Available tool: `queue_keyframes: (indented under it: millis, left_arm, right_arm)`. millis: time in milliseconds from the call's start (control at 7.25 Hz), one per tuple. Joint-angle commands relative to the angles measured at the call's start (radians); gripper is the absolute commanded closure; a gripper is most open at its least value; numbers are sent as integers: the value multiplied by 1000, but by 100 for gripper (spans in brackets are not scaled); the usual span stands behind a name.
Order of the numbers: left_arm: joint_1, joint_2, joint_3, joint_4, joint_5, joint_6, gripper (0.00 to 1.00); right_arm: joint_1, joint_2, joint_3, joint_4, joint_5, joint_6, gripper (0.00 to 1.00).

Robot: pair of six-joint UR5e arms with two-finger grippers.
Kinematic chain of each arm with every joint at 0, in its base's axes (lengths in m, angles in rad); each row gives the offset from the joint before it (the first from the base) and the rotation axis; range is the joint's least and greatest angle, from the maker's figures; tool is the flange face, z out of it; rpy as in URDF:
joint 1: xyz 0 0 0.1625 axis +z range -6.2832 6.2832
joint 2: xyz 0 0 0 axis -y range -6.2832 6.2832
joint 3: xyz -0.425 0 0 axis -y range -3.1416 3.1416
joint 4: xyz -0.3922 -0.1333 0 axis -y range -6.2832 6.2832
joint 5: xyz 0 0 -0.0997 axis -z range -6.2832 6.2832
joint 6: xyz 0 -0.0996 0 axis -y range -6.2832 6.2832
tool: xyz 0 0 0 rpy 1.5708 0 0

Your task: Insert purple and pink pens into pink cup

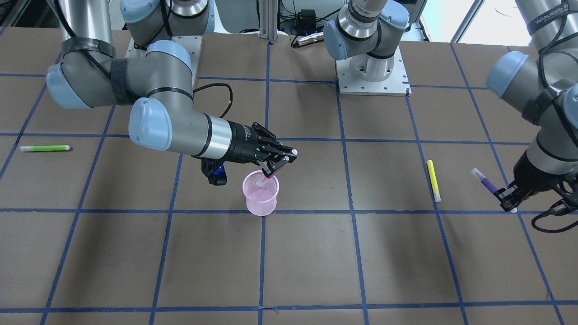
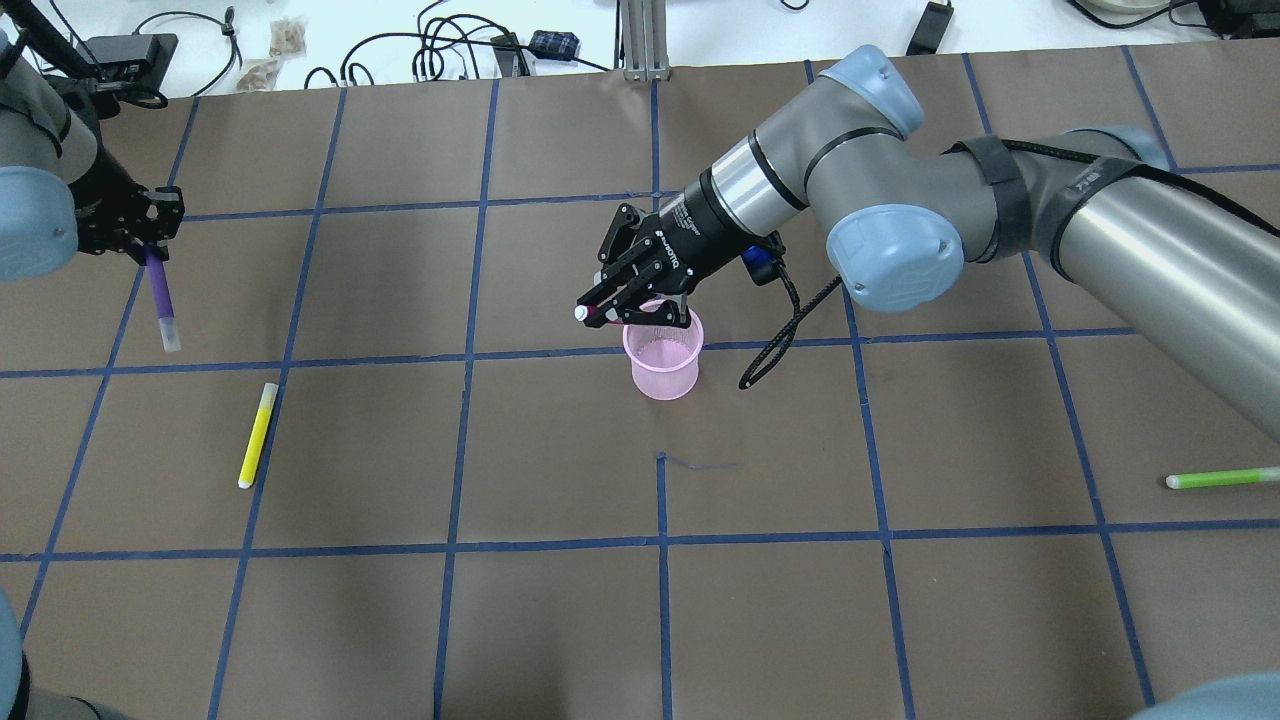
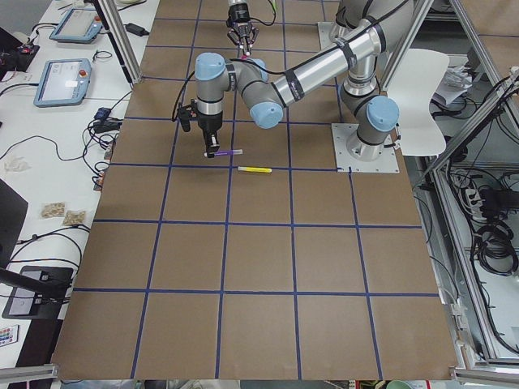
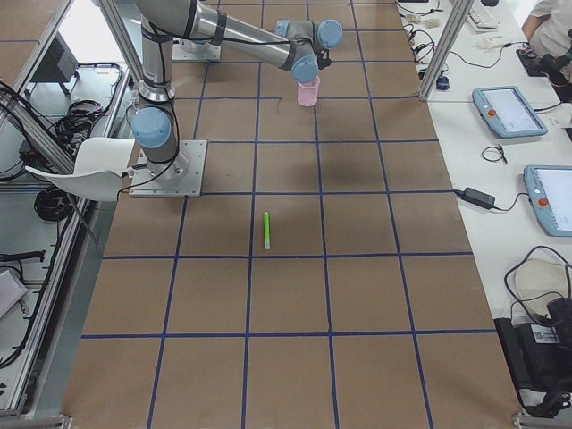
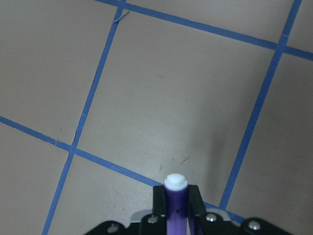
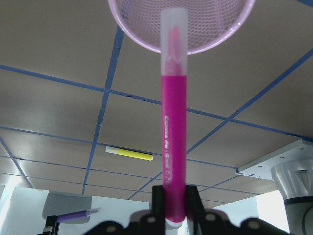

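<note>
On my feed the left pincer [image 2: 148, 248] is pressed together on the purple pen [image 2: 160, 295]. It grips the pen by one end, and the white-tipped end juts out past the fingertips. The pen is well apart from the cup.

The yellow pen [image 2: 256, 435] lies flat on the counter [image 2: 560, 620]. It is near the left pincer, on the side toward the right pincer, and nothing touches it.

The right pincer [image 2: 612, 308] is pinching the pink pen [image 6: 174, 122] near its back end. The long body runs forward from the fingers and the clear-capped tip reaches the mouth of the cup [image 2: 662, 365]. I cannot tell whether the tip is already past the rim. The cup stands upright on the counter, just beyond and below the right pincer's fingertips.

The green pen [image 2: 1222, 478] lies on the counter well apart from the right pincer, out on its far side, away from the left one.
</note>
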Motion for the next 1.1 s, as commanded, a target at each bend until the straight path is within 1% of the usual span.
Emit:
queue_keyframes:
  millis: [0, 138, 276, 414, 552, 690, 828, 966]
  left_arm:
    - [-11, 1, 1, 6, -3, -7, 100]
    - [-12, 1, 0, 6, -3, -7, 100]
    - [-12, 5, 0, 6, -3, -4, 100]
    - [-12, 7, 1, 12, -1, 7, 100]
    - [-12, 5, -5, 26, -3, 4, 100]
    - [-12, 5, -5, 26, -3, 4, 100]
    - [-12, 4, -5, 28, -5, 4, 100]
    - [-14, 4, -5, 28, -5, 1, 100]
  right_arm:
    - [-3, 11, 12, -7, 0, -8, 100]
    - [-3, 14, 14, -20, -6, -9, 98]
    - [-5, 18, 14, -22, -11, -9, 81]
    - [-5, 18, 14, -22, -17, -7, 58]
    - [-9, 18, 15, -30, -35, -9, 46]
    - [-22, 18, 15, -33, -98, -7, 27]
    - [-25, 18, 12, -42, -121, -7, 24]
    - [-32, 12, 8, -112, -241, -10, 24]
